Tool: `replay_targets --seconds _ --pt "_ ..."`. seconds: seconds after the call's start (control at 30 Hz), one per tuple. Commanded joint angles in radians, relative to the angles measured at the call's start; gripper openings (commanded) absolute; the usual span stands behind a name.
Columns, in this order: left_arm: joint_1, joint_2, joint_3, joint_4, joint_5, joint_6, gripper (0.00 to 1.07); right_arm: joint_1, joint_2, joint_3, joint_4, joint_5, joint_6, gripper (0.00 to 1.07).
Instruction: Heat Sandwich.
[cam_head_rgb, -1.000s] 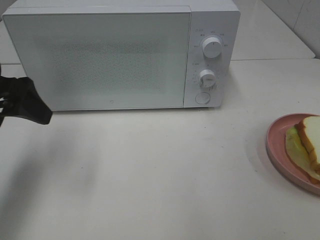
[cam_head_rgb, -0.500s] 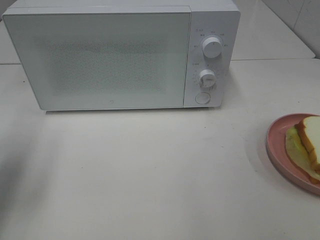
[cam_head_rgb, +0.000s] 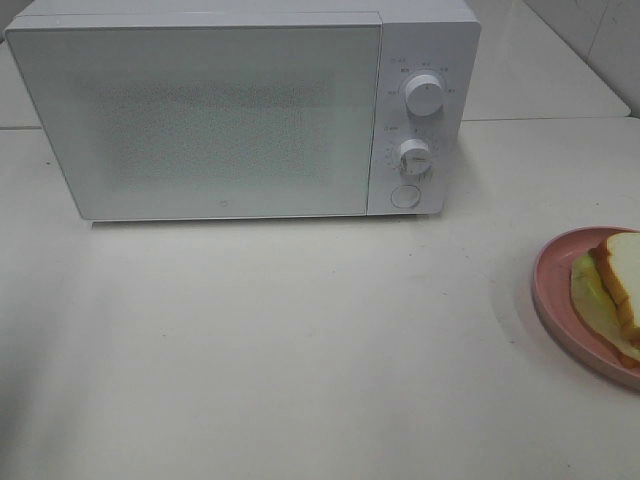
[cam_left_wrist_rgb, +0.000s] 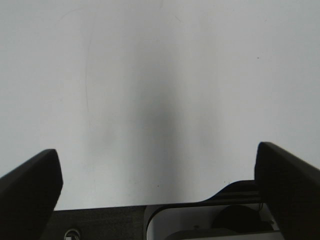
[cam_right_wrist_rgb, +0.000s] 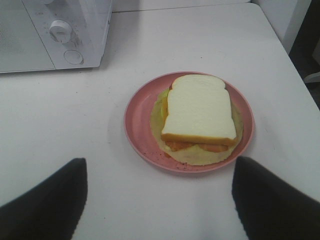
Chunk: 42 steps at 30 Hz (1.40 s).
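Right wrist view: sandwich (cam_right_wrist_rgb: 199, 114) on pink plate (cam_right_wrist_rgb: 137, 122), both claws (cam_right_wrist_rgb: 159, 200) (cam_left_wrist_rgb: 159, 182) spread, empty.

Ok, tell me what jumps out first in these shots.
The big white microwave stands at the back of the table, door shut, two knobs on its right-hand panel. The sandwich lies on a pink plate near the table's right edge, with the open right gripper hovering just short of it.

Exterior high: elevated, facing down onto the microwave (cam_head_rgb: 245, 110) front and white table (cam_head_rgb: 300, 340). Left wrist: close above bare tabletop. Right wrist: angled down, sharing the pink plate (cam_right_wrist_rgb: 140, 130) and microwave dials (cam_right_wrist_rgb: 61, 31) with the exterior view.
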Motion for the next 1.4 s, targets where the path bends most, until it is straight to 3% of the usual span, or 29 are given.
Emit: replay_targets --seconds 0.03,0.23,0.57,0.97,1.17,1.4 --pt "0.003 -0.095 0.020 0.007 0.047 -0.014 1.02 -0.006 -0.025 0.001 0.003 0.000 -0.012 0.76" --pt "0.003 -0.240 0.099 0.005 0.070 -0.066 1.02 -0.006 -0.025 0.001 0.003 0.000 -0.012 0.76" --pt "0.003 -0.448 0.158 0.028 0.054 -0.069 1.02 -0.006 -0.025 0.001 0.003 0.000 -0.011 0.76" --pt "0.003 -0.675 0.159 0.057 0.054 -0.070 1.02 -0.006 -0.025 0.001 0.003 0.000 -0.011 0.76" --pt "0.003 -0.897 0.159 0.062 0.054 -0.070 1.02 -0.006 -0.025 0.001 0.003 0.000 -0.011 0.76" --pt "0.003 -0.891 0.159 0.062 0.055 -0.076 1.02 -0.006 -0.022 0.001 0.003 0.000 -0.011 0.76"
